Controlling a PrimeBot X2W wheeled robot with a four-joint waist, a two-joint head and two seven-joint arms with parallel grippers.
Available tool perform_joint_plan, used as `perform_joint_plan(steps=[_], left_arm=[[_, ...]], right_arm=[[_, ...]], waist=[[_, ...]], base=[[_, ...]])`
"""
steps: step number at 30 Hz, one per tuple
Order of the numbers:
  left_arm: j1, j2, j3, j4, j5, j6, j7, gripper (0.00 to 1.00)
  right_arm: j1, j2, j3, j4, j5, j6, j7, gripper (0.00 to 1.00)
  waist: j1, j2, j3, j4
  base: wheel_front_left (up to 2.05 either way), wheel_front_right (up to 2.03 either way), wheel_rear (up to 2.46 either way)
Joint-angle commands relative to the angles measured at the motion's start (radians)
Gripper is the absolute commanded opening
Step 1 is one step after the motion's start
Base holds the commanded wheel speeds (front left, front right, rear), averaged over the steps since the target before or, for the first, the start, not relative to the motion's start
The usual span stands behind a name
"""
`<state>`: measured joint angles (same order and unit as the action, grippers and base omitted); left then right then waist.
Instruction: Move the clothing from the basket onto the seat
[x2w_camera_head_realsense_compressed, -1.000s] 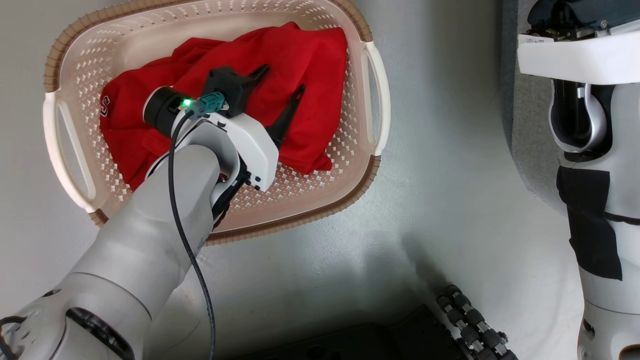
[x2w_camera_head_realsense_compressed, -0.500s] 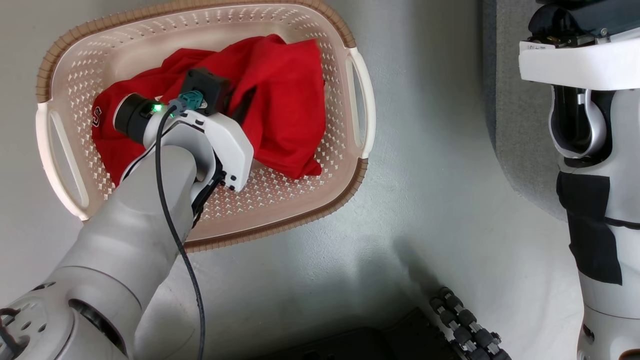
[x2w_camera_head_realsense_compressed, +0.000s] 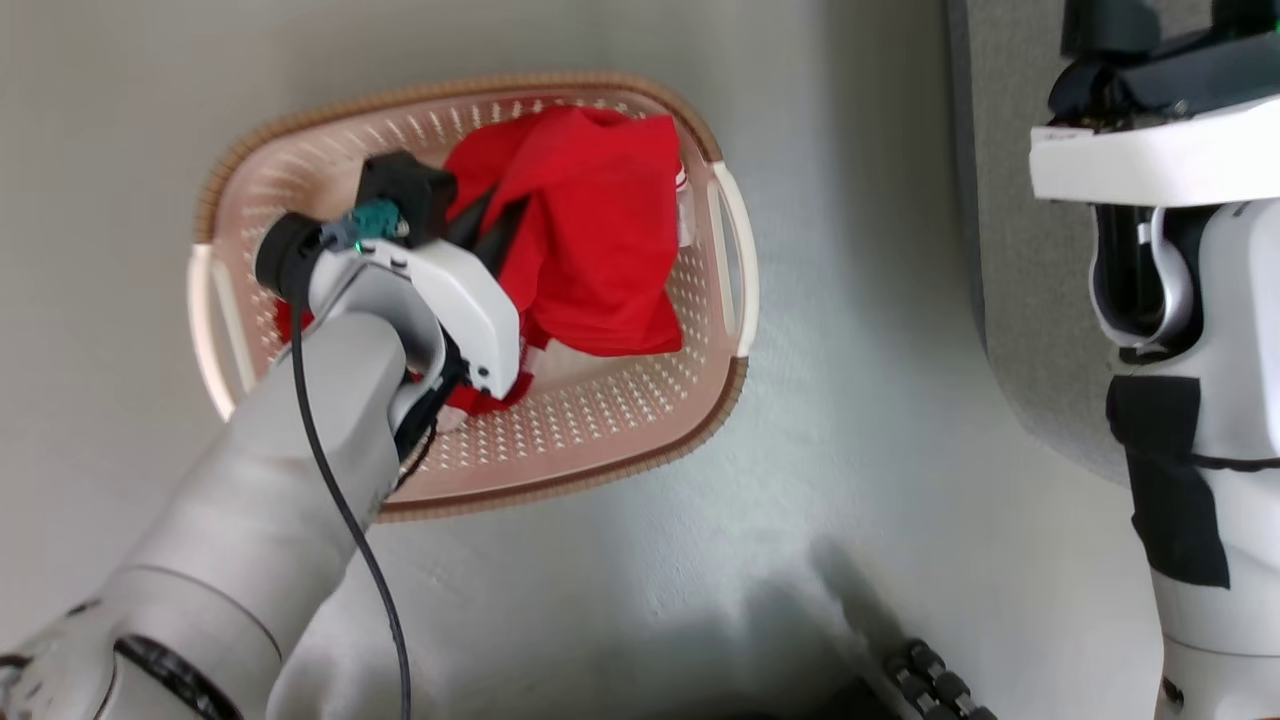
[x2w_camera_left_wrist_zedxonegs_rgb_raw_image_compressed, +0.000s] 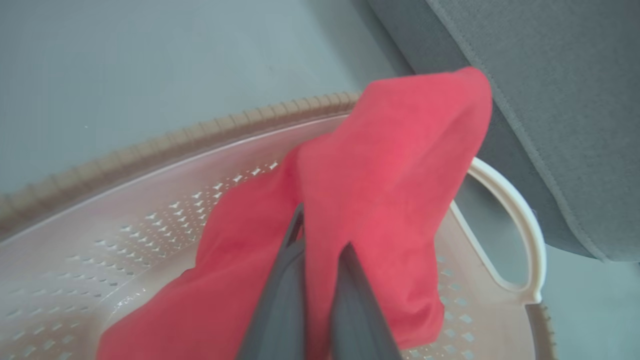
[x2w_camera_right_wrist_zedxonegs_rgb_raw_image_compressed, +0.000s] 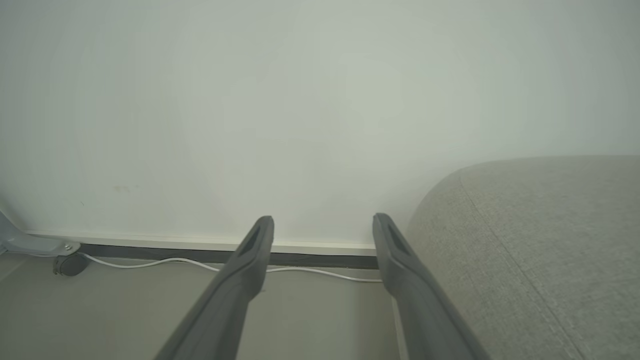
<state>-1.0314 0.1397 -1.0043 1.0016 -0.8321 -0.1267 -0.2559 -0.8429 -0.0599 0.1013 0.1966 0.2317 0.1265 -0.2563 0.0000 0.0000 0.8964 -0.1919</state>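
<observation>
The red clothing (x2w_camera_head_realsense_compressed: 600, 230) hangs bunched over the basket (x2w_camera_head_realsense_compressed: 640, 455), pinched between the nearly closed fingers of the left gripper (x2w_camera_left_wrist_zedxonegs_rgb_raw_image_compressed: 320, 245). The grey seat (x2w_camera_left_wrist_zedxonegs_rgb_raw_image_compressed: 550, 100) lies just beside the basket. The fingers of the right gripper (x2w_camera_right_wrist_zedxonegs_rgb_raw_image_compressed: 322, 225) stand wide apart, holding nothing.

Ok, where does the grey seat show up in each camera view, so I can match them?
Head view: the seat runs down the right side, past the basket.
Left wrist view: seat at upper right, behind the basket handle.
Right wrist view: seat at lower right, beside the right gripper.
Shared landmark: the pale floor bordering its rounded edge.
</observation>
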Motion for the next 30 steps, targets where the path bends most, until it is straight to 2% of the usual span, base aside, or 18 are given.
perform_joint_plan(steps=[1,16,30], left_arm=[[0.05,0.011,0.041,-0.038,0.03,-0.004,-0.006,0.0],[0.244,-0.018,0.253,-0.232,0.191,-0.004,-0.006,0.0],[0.37,-0.037,0.421,-0.37,0.284,-0.004,-0.006,0.0]], right_arm=[[0.052,0.01,0.007,-0.01,-0.01,0.004,-0.006,1.0],[0.141,0.01,0.019,0.102,-0.047,0.004,-0.006,1.0],[0.254,0.003,0.051,0.197,-0.044,0.004,-0.006,1.0]], waist=[[0.0,0.0,-0.067,0.027],[0.0,0.0,-0.329,0.094],[0.0,0.0,-0.556,0.141]], base=[[0.0,0.0,0.0],[0.0,0.0,0.0],[0.0,0.0,0.0]])
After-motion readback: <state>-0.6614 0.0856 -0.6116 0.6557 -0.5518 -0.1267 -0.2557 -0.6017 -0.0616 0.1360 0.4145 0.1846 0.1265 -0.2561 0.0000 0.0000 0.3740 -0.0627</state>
